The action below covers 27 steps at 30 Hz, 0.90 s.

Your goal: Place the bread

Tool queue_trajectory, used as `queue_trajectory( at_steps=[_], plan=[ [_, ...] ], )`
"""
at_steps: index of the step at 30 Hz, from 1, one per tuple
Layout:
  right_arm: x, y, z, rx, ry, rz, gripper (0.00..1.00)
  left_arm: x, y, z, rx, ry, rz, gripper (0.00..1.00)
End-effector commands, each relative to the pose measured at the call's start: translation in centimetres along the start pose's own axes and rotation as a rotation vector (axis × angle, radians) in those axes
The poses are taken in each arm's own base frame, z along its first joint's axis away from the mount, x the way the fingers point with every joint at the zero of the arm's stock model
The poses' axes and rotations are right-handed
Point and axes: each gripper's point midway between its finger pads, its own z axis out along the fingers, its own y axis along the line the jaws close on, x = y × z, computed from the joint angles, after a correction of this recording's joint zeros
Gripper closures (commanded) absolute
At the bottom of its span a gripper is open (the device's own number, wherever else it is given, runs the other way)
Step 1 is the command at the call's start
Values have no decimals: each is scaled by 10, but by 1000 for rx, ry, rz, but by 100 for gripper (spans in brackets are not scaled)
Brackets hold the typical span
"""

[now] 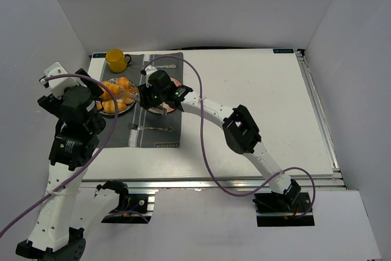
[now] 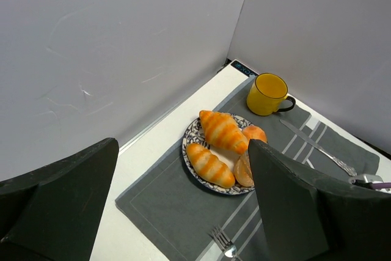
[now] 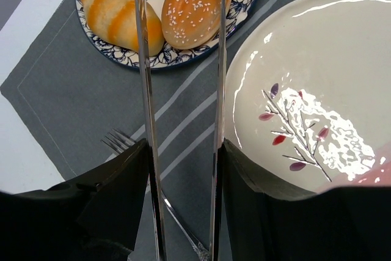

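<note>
Several glossy orange breads lie on a blue-patterned plate [image 1: 104,109] at the mat's left: two striped long rolls [image 2: 223,129] [image 2: 209,164], a round bun [image 2: 254,132] and a seeded bun [image 3: 195,7]. My right gripper [image 3: 183,169] is shut on metal tongs [image 3: 145,90]. The tong blades reach over the plate's edge on either side of the seeded bun, and the left blade stands a little apart from it. My left gripper [image 2: 183,212] is open and empty, held high to the left of the mat.
A white plate with a twig pattern [image 3: 305,77] lies just right of the blue plate on the grey striped mat [image 1: 156,120]. A yellow mug [image 1: 116,60] stands at the back left. A fork [image 1: 149,128] and a knife [image 2: 317,148] lie on the mat.
</note>
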Motion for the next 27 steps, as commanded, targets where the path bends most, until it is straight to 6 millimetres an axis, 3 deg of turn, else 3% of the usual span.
queue_trajectory(
  at_steps=[1,9,25,27],
  plan=[
    [-4,12,0,-39,-21,4,46,2,6,-2,-18,-3,9,2],
    [11,6,3,8,9,-17,44,0,10,-3,-32,-10,4,2],
    [17,-8,2,88,27,-42,43,2,12,-2,-45,-10,9,2],
    [17,-6,2,76,27,-43,48,2,13,-3,-45,-11,10,2]
  ],
)
